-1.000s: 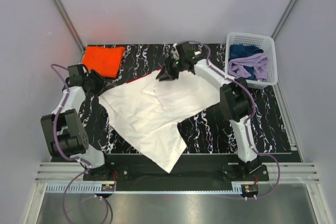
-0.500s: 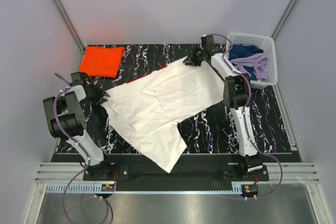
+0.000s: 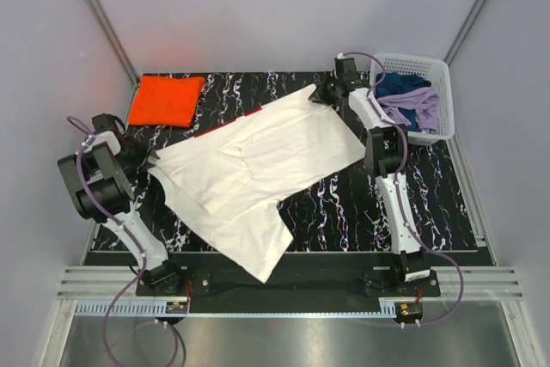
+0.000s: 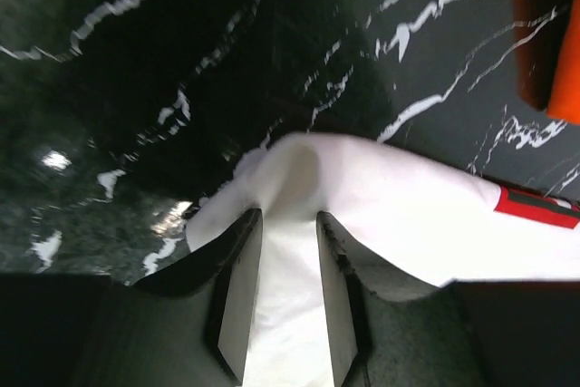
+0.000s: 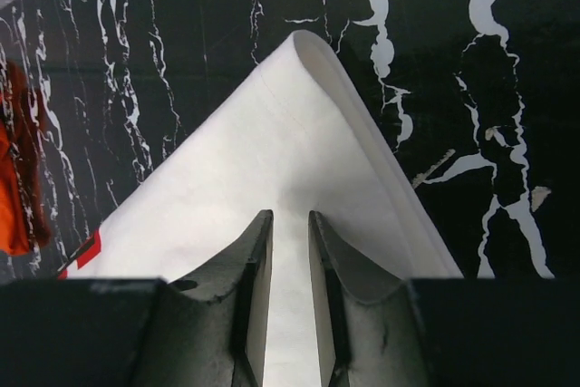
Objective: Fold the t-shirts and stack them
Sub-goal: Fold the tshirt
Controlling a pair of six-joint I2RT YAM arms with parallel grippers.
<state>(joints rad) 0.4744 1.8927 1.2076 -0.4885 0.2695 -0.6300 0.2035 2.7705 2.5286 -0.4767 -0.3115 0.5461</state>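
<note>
White shirt (image 3: 258,156) lies spread diagonally across the table (image 3: 344,204); orange shirt (image 3: 166,99) sits folded at the far left corner. Left gripper (image 4: 288,217) and right gripper (image 5: 290,215) each have fingers part open at opposite white edges. Judgement: even tension, lay flat before folding.

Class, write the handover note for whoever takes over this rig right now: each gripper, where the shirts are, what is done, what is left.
Left gripper: part open at the left corner of the white t-shirt.
Right gripper: part open at its far-right corner, close to the basket.
The white t-shirt lies unfolded, spread diagonally across the table between the two grippers.
Orange t-shirt: folded, at the table's far-left corner.
Done: orange one folded.
Left: fold the white one, then stack the two.
</note>
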